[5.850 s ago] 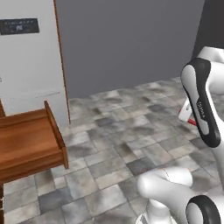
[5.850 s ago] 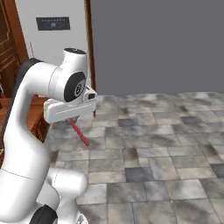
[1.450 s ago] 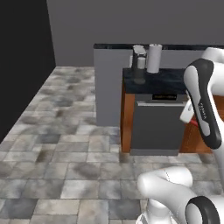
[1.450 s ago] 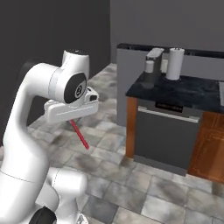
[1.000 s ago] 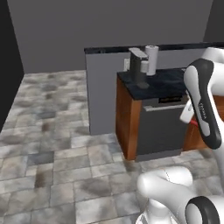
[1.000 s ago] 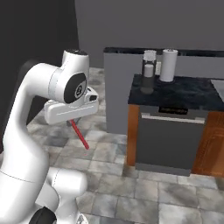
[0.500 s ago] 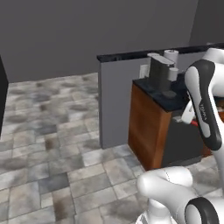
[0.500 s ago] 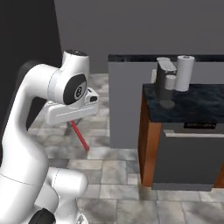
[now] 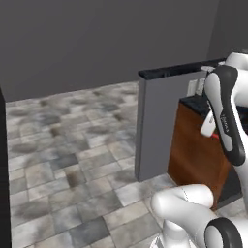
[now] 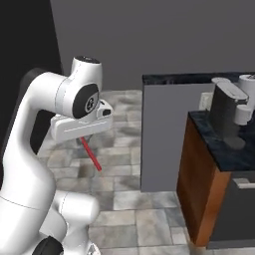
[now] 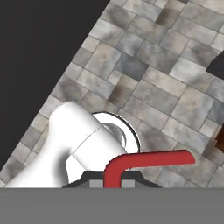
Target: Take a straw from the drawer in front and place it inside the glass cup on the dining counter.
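The straw (image 10: 91, 155) runs up behind the white hand, its upper end apparently hidden there.

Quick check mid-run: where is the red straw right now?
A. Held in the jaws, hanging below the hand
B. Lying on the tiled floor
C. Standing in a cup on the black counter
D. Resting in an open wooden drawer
A. In the right base view the straw slants down from the gripper, clear of the floor, and the hand view shows its bent end rising between the jaws.
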